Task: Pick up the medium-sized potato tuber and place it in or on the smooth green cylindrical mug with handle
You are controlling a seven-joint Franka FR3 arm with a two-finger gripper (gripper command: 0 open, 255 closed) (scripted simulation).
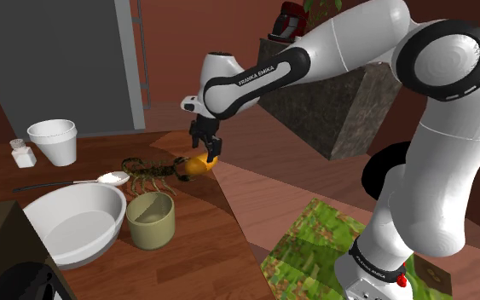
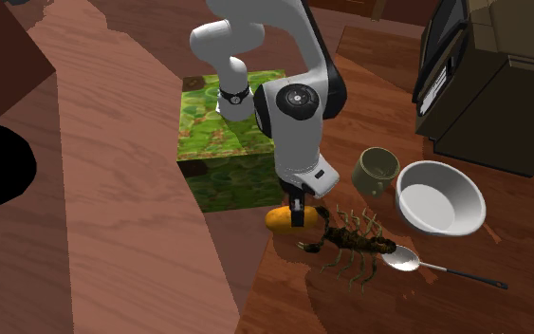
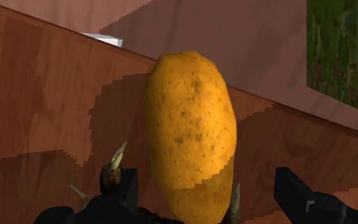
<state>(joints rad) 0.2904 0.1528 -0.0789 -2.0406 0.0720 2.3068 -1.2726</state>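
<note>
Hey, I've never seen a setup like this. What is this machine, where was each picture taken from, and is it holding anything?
This is a simulated white robot arm standing on a green-patterned box. One picture comes from a camera beside that box, one from elsewhere in the room, and one from a camera on the hand, looking along the gripper. On the wooden table lie a potato, a scorpion figure, a spoon, a white bowl and a green mug. The black gripper hangs over the potato with its fingers apart on either side, not touching it, so nothing is held.
</note>
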